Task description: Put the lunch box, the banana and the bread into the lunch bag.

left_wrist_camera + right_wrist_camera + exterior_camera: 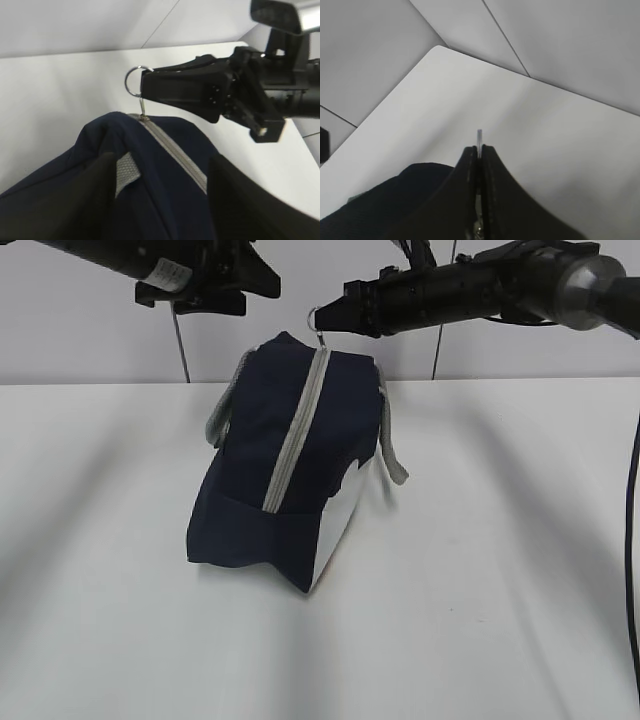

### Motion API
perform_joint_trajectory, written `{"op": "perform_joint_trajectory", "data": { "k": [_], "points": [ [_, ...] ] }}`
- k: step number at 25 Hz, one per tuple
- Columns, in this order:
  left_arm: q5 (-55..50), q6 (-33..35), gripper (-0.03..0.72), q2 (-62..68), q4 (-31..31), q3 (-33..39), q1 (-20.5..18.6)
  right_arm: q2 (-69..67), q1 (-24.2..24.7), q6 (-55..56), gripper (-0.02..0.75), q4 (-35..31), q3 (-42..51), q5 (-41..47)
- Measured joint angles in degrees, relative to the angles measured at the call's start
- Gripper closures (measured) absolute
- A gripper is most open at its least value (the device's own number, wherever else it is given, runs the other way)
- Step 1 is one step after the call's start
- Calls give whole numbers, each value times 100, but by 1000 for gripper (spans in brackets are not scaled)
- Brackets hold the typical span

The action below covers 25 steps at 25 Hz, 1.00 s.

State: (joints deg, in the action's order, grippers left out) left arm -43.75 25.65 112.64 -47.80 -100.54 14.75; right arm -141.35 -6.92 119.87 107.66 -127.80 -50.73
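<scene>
Zipped lunch bag (290,480), contents hidden.

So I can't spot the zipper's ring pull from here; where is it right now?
The ring pull is at the far top end of the lunch bag, centre of the exterior view, pinched in the right tool just above the grey zipper.

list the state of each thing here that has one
navy-blue fabric lunch bag: on the table, far end lifted
grey zipper: closed along its visible length
metal ring pull: pinched by the right gripper
right gripper: shut
left gripper: fingers apart, straddling the bag's top
</scene>
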Motion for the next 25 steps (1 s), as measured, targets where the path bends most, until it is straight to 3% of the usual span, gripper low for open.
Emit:
{"op": "perform_joint_trajectory", "data": {
  "k": [4, 13, 18, 25],
  "points": [
    [-508, -769, 302, 596, 650, -868, 0, 0, 0, 10, 754, 0, 12, 0],
    [-1203, -1566, 317, 1559, 1090, -2261, 75, 0, 0, 32, 754, 0, 188, 27],
    [-1245, -1797, 326, 1777, 1360, -2543, 269, 0, 0, 43, 754, 0, 198, 76],
    [-1081, -1977, 468, 1809, 1682, -2575, 329, 0, 0, 64, 754, 0, 198, 76]
  ]
}}
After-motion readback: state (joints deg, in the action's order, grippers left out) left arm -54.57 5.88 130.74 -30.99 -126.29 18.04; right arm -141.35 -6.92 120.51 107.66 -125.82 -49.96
